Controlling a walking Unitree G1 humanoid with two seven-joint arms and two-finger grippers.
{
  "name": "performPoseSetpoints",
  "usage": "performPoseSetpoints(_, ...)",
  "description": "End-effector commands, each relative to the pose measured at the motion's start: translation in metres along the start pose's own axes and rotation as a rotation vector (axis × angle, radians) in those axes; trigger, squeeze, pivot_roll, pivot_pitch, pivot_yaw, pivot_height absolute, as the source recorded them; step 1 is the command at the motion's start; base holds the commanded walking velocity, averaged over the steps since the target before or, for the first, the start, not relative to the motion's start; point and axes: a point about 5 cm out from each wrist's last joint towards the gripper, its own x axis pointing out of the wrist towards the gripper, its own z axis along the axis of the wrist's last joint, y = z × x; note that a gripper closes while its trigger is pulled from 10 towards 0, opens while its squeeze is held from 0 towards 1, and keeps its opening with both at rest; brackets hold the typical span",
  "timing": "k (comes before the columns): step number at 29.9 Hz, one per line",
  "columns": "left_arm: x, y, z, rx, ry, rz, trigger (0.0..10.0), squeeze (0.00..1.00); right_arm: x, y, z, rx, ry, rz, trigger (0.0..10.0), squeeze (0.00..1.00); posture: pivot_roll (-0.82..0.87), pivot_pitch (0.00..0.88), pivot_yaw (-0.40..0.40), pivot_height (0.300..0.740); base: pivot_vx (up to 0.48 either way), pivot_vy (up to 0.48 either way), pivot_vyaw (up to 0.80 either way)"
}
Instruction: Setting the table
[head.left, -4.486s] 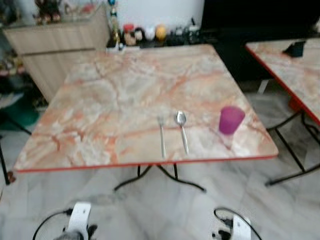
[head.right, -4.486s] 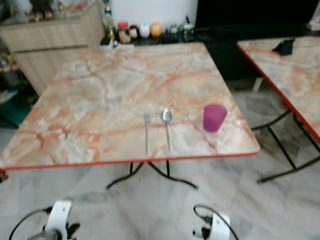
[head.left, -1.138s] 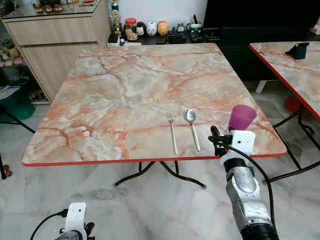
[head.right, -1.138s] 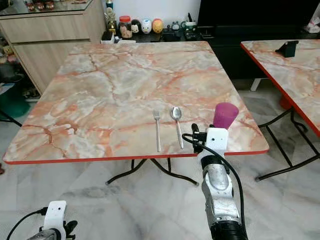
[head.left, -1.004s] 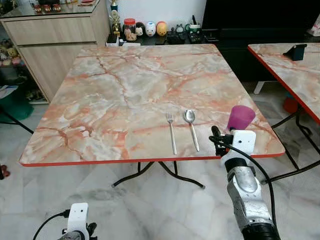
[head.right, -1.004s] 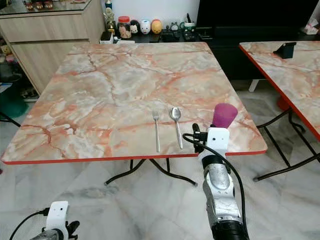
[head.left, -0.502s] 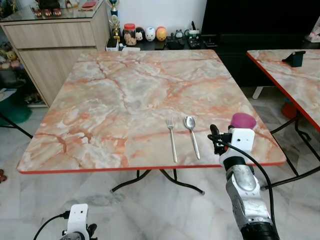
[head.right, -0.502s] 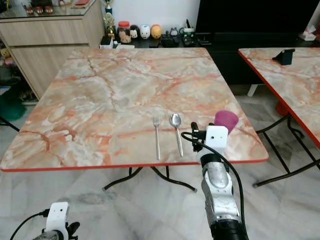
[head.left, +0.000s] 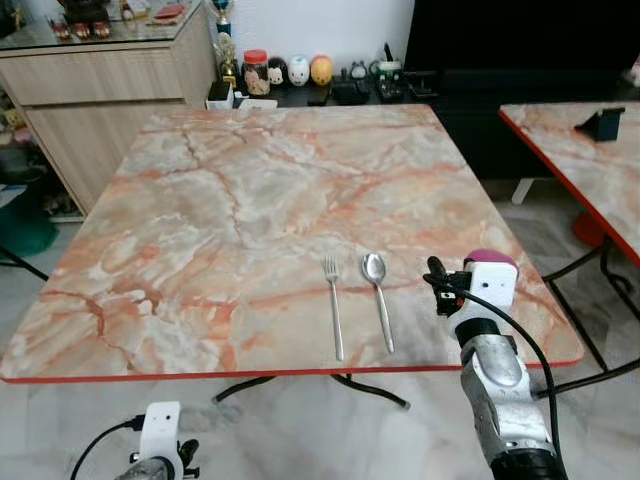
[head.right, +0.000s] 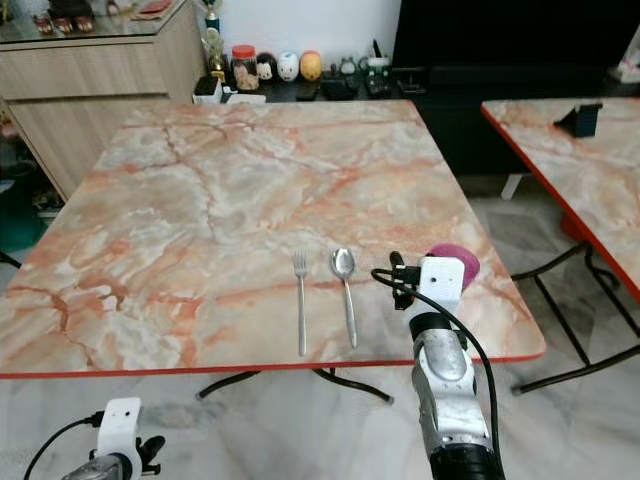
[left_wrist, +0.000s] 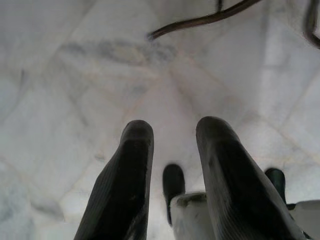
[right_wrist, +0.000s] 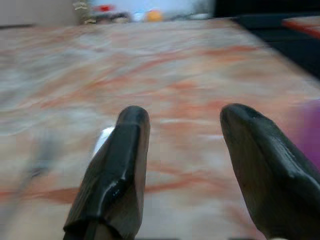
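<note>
Fork (head.left: 332, 306) and spoon (head.left: 378, 300) are lying side by side near the marble table's (head.left: 230, 210) front edge. Beside them the right gripper (right_wrist: 186, 125) is hovering with fingers spread wide, its wrist covering most of the purple cup (head.left: 489, 257). Down by the floor the left gripper (left_wrist: 172, 150) is hanging, fingers parted.

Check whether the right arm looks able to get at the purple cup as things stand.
Probably yes: the right gripper is open just above the table edge, and the purple cup stands right behind its wrist camera, slightly to the right, with nothing between.
</note>
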Motion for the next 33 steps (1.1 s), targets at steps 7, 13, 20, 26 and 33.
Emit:
performPoseSetpoints(7,-0.002,0.005,-0.006,0.006,0.028,0.018,10.0,0.0,0.0,0.014,-0.003,-0.006,0.048,0.112,10.0,0.0,-0.09,0.0,-0.002,0.736,0.0,0.0,0.0)
performPoseSetpoints(13,-0.001,0.005,-0.005,0.016,0.028,0.014,10.0,0.0,0.006,0.018,-0.01,-0.028,0.132,0.116,10.0,1.0,-0.09,0.0,-0.002,0.736,0.0,0.0,0.0)
performPoseSetpoints(20,-0.001,0.005,-0.004,0.026,0.027,0.01,10.0,0.0,0.019,0.028,-0.006,-0.001,0.175,0.145,10.0,0.82,-0.09,0.0,-0.001,0.736,0.0,0.0,0.0)
performPoseSetpoints(26,-0.001,0.004,-0.003,0.035,0.027,0.006,10.0,0.0,0.025,0.038,-0.005,0.038,0.218,0.203,10.0,0.0,-0.09,0.0,0.0,0.736,0.0,0.0,0.0)
performPoseSetpoints(33,-0.001,0.004,-0.003,0.039,0.027,0.005,10.0,0.0,0.027,0.038,-0.009,0.035,0.264,0.173,10.0,0.0,-0.09,0.0,-0.002,0.736,0.0,0.0,0.0)
